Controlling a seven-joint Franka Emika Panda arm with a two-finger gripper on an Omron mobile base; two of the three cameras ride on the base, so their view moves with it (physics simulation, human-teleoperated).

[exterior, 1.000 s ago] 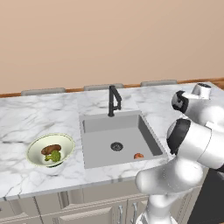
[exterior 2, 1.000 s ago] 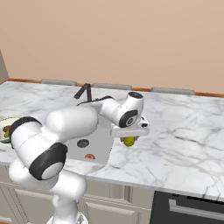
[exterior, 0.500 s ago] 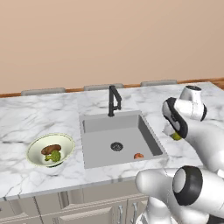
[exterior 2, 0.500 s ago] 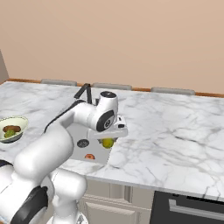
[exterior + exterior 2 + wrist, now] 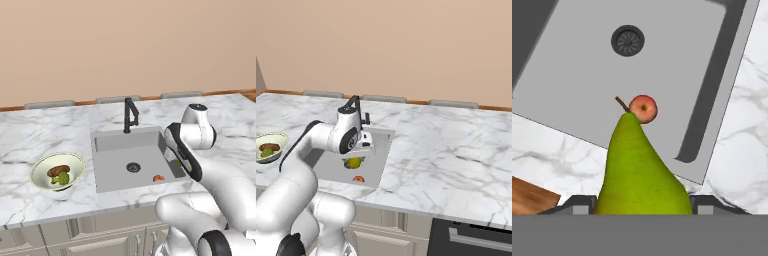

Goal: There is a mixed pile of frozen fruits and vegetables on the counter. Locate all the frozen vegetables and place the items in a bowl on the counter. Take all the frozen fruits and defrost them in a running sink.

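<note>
- Counter (image 5: 45, 135): white marble w/ grey veins, runs full width of both base views; beige cabinets under it.
- Arm: in left base view rises from 5 o'clock, bends over the sink's right rim; in right base view comes up from 7 o'clock, hand over the basin.
- Sink (image 5: 117, 167): grey recessed basin, round dark drain (image 5: 133, 167) mid-floor. In hand view the basin sits tilted, drain at 11 o'clock.
- Faucet (image 5: 130, 114): slim, black, angular, on the back rim at 12 o'clock of the basin. Can't tell if water runs.
- Bowl (image 5: 42, 168): pale yellow-green, cream rim, on counter at 9 o'clock of the sink, close beside it. Also seen at left edge of right base view.
- Gripper (image 5: 355, 159): above the sink, jaws closed on the pear, pinching its wide base (hand view).
- Pear (image 5: 639, 172): yellow-green, held in the air over the basin's right part, stem end pointing away from the hand. Right base view shows it hanging just under the hand.
- Potato (image 5: 59, 171): brown, oblong, in bowl, toward 12 o'clock.
- Broccoli (image 5: 61, 179): green, in bowl, touching the potato at 6 o'clock of it.
- Apple (image 5: 158, 178): small, red, on the sink floor at 4 o'clock of the drain, near the front wall. In hand view it shows just past the pear's tip.
</note>
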